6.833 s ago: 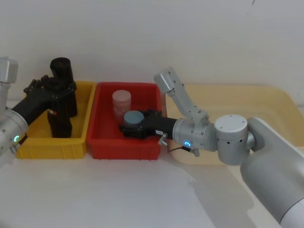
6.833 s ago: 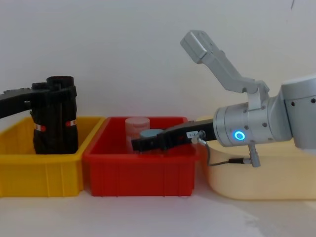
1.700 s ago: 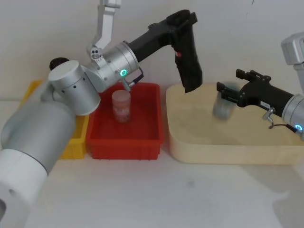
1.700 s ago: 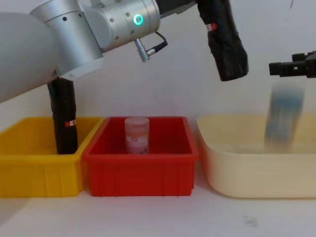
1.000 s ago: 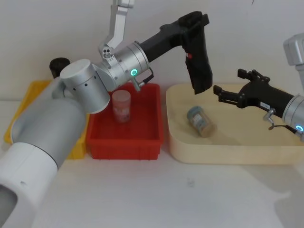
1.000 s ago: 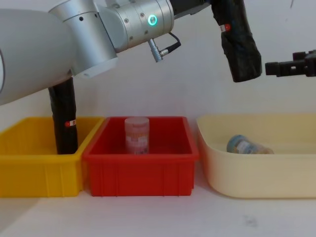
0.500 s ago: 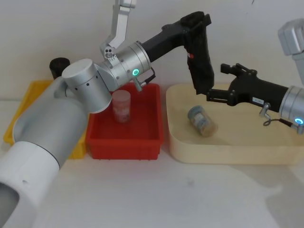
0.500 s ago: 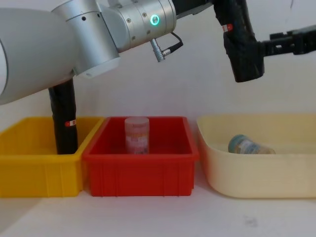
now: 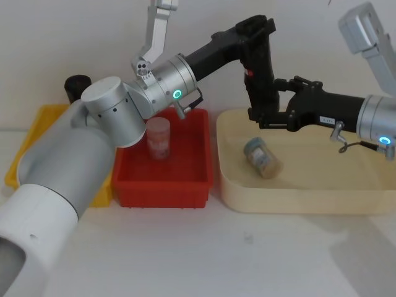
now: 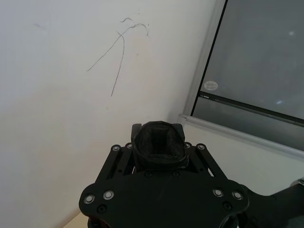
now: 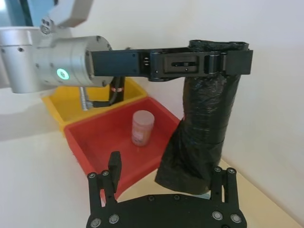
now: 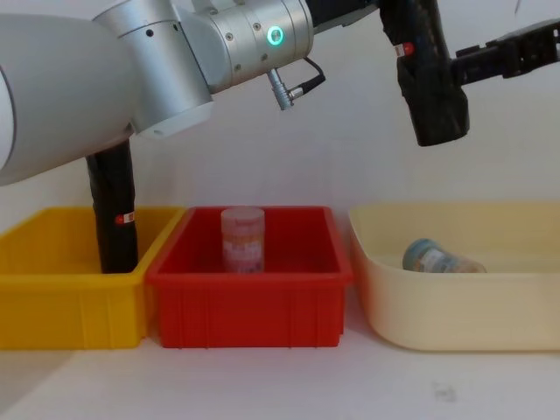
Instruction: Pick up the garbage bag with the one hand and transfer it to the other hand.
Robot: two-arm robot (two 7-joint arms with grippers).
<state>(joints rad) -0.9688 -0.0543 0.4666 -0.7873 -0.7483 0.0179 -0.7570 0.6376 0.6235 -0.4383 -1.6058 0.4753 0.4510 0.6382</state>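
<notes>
The left end effector [image 9: 255,27] grips the crinkled, cylindrical black garbage bag [image 9: 261,80].

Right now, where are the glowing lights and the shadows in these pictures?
Head view: a green ring glows behind the left gripper, which holds the garbage bag up; a blue ring glows behind the right gripper, open around the bag; soft shadows lie on the table. Chest view: the green ring shines bright near the top.
</notes>
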